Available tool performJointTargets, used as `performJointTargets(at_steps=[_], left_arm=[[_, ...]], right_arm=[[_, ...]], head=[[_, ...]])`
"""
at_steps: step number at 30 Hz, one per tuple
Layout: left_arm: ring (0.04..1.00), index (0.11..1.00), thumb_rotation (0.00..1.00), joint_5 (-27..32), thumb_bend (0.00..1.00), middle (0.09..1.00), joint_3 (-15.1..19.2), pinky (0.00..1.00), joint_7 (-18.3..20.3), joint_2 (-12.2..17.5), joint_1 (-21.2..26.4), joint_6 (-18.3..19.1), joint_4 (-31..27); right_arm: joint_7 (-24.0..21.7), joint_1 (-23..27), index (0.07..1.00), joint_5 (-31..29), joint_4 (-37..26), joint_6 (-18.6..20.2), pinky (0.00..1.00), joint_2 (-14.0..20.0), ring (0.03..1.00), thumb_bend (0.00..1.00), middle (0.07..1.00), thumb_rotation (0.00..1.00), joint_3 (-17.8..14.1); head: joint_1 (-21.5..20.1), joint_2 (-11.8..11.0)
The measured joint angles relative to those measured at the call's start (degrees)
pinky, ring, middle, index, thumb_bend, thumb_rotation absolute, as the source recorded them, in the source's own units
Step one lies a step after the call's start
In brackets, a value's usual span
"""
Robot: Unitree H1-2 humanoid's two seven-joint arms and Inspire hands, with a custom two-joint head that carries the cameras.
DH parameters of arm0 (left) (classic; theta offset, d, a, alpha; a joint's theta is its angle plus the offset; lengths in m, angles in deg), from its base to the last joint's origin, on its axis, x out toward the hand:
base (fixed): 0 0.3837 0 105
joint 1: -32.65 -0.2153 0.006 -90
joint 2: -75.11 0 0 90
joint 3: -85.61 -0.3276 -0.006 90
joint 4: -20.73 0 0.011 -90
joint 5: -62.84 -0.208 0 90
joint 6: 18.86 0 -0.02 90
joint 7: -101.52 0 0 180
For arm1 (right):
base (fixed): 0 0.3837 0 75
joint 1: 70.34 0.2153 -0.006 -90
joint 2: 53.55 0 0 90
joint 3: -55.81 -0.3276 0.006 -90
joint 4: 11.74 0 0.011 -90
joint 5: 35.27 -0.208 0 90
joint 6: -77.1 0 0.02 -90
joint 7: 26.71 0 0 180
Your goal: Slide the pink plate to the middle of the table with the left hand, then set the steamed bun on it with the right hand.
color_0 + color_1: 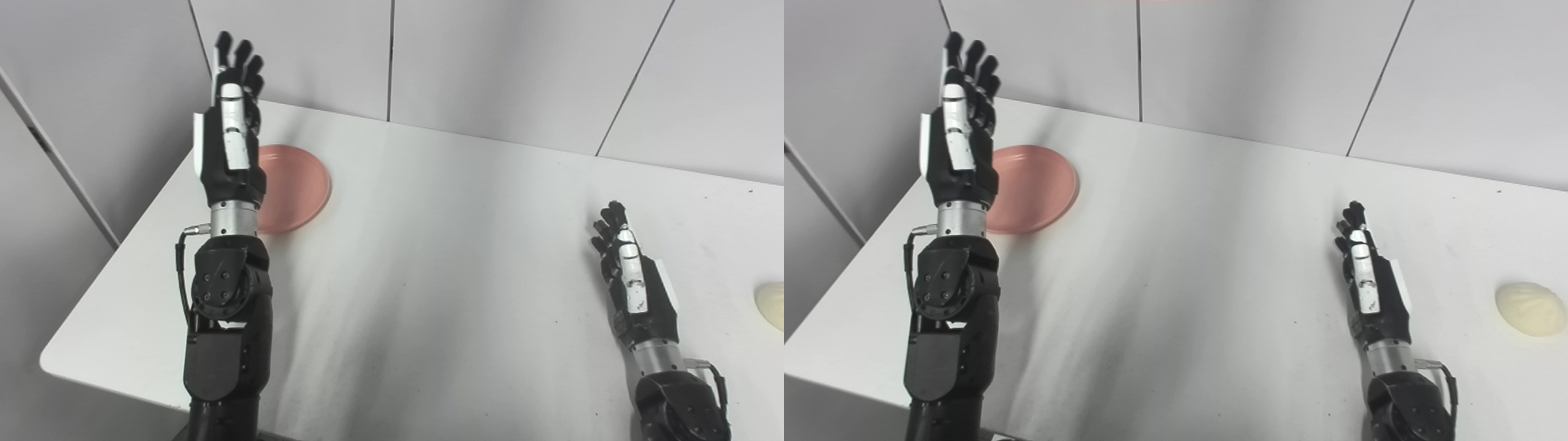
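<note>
Pink plate [1032, 187] lies flat on the white table [1182, 263], far-left part, near the left edge and not far from the back edge. It holds nothing. Its near-left portion is hidden behind the left forearm.

Left hand [229, 131] is raised well above the table, fingers [242, 58] extended upward and close together, holding nothing. From both head views it overlaps the plate's left side; whether it is directly over the plate or nearer the camera cannot be told. No contact with the plate is visible.

Steamed bun [1529, 308], pale cream with pleated surface, sits on the table at the far right, cut off by the frame edge in the left eye view. Well apart from the plate, with the table's bare middle between them.

Right hand [1369, 282] sits low over the table's right side, fingers straight and pointing away from the robot, empty. It is near the bun but clearly to its left, not touching.

Grey panelled wall [1249, 67] behind the table.
</note>
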Motion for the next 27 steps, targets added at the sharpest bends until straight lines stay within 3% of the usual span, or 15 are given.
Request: performJointTargets(at_steps=[10,27], left_arm=[[0.986,1.0,1.0,2.7,0.45,0.993,4.88,1.0,-2.01,3.01,0.49,-1.47,2.56],[1.0,1.0,1.0,6.5,0.5,1.0,7.91,1.0,-3.01,6.87,0.59,-6.06,13.34]], right_arm=[[-0.76,0.01,1.0,-1.1,0.02,0.0,1.0,0.57,1.0,0.12,1.0,1.0,-0.28],[-0.97,-0.04,1.0,-1.33,-0.05,0.0,1.0,0.67,1.0,0.11,1.0,1.0,-0.52]], head=[[1.32,-0.35],[1.32,0.09]])
